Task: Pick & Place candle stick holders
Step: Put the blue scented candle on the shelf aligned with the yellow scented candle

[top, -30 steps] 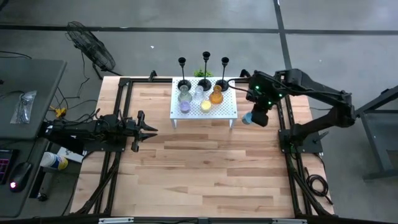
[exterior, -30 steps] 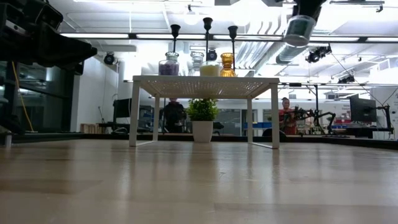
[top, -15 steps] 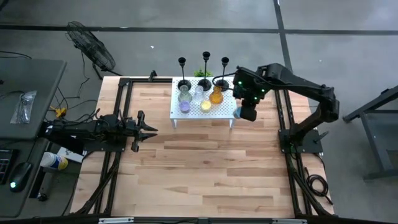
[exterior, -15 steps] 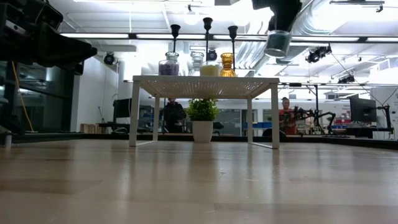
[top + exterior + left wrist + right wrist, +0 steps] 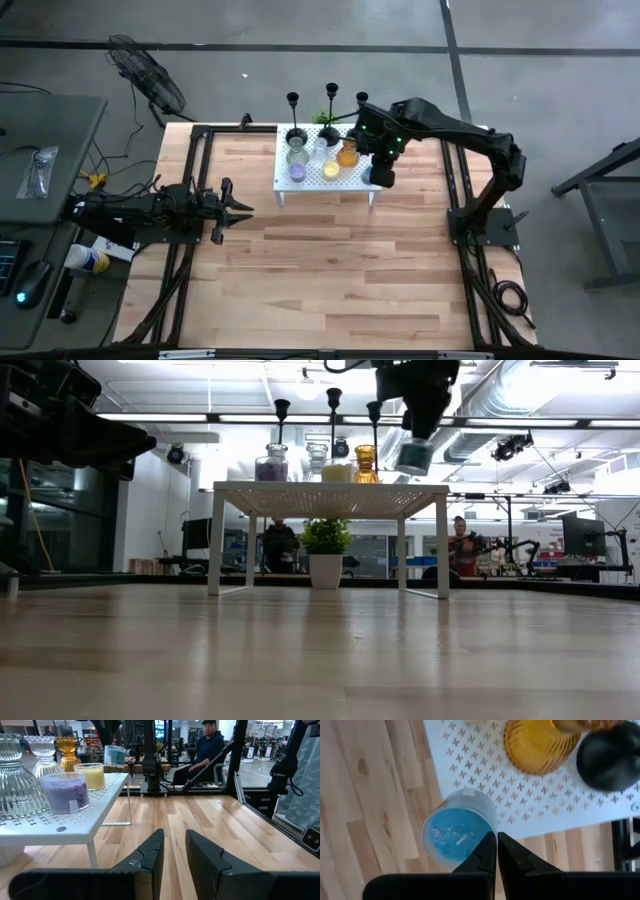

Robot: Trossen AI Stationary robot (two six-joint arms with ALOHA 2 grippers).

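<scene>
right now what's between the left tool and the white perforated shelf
Bare wooden tabletop separates the left tool from the white perforated shelf, seen in the high view.

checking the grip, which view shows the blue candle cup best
The right wrist view: the small blue-filled glass candle cup sits at the right gripper, rim pinched by its fingers. Low and left wrist views show it side-on; the high view mostly hides it.

White perforated stand (image 5: 345,180), potted plant (image 5: 325,550) behind, fan (image 5: 150,75) on floor.

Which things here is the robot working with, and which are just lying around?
Working with:
blue cup in the right gripper
candlesticks
purple cup
yellow cup
orange cup
white rack

Lying around:
potted plant
fan
white tub
</scene>
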